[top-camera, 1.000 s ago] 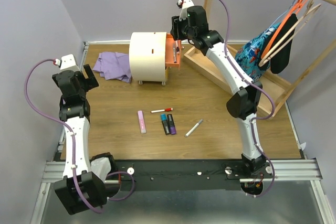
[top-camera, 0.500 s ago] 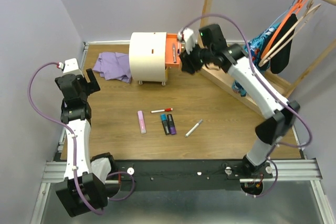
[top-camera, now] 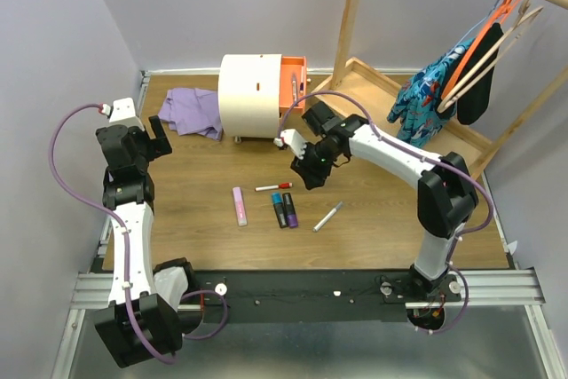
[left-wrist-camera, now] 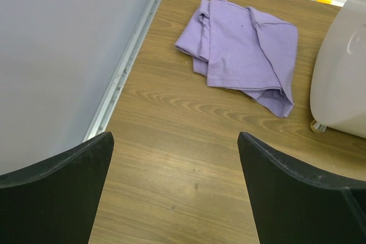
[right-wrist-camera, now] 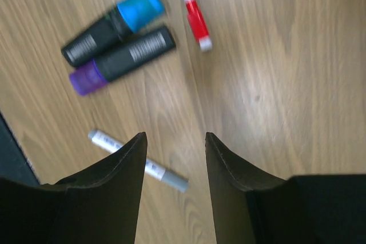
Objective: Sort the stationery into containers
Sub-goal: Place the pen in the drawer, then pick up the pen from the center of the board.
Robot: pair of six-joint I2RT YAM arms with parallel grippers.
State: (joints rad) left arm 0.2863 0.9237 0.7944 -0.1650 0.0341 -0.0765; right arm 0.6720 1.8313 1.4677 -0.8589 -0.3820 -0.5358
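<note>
On the wood table lie a pink bar (top-camera: 240,206), a red-capped white pen (top-camera: 273,186), a blue-capped marker (top-camera: 279,209), a purple marker (top-camera: 290,210) and a grey-capped pen (top-camera: 327,217). My right gripper (top-camera: 306,166) hovers open just behind them, holding nothing. Its wrist view shows the blue marker (right-wrist-camera: 114,24), purple marker (right-wrist-camera: 123,60), red pen (right-wrist-camera: 191,8) and grey pen (right-wrist-camera: 137,161) below the right gripper (right-wrist-camera: 174,136). The cream chest (top-camera: 251,95) has one orange drawer (top-camera: 293,84) pulled open. My left gripper (top-camera: 146,139) stands open and empty at the far left.
A purple cloth (top-camera: 195,111) lies left of the chest, and the left wrist view shows this cloth (left-wrist-camera: 243,55) too. The clothes rack's wooden tray (top-camera: 373,99), with hangers (top-camera: 484,46), fills the back right. A metal rail (left-wrist-camera: 126,67) edges the table on the left.
My right arm has swung down from the open drawer toward the near side and now hangs over the pens and markers. The left arm has barely moved.
</note>
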